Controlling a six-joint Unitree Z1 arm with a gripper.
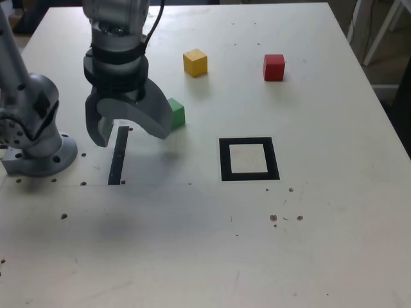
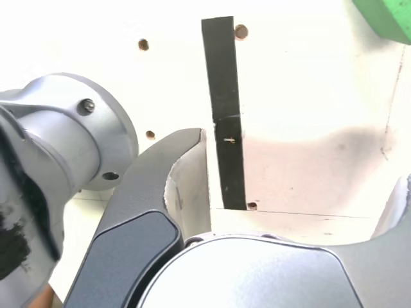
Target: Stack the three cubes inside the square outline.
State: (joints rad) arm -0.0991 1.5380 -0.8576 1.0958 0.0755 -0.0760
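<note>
Grey fingers (image 1: pixel 131 131) spread wide, empty, above the black strip (image 1: pixel 117 156). Green cube (image 1: pixel 175 113) touching or just behind the finger on the exterior view's right: risk of knocking it on descent. Yellow cube (image 1: pixel 195 63), red cube (image 1: pixel 274 67) farther back; square outline (image 1: pixel 248 159) holds nothing.

White table (image 1: pixel 192 244) carries three cubes (image 1: pixel 195 63), square outline (image 1: pixel 249 159), black strip (image 1: pixel 118 156).

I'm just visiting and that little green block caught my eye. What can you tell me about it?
The green cube is small, solid green and matte. It rests flat on the white table, partly hidden behind the open claw in the exterior view; whether they touch is unclear. It lies toward that view's left of the black square outline. The wrist view shows only its corner.
</note>
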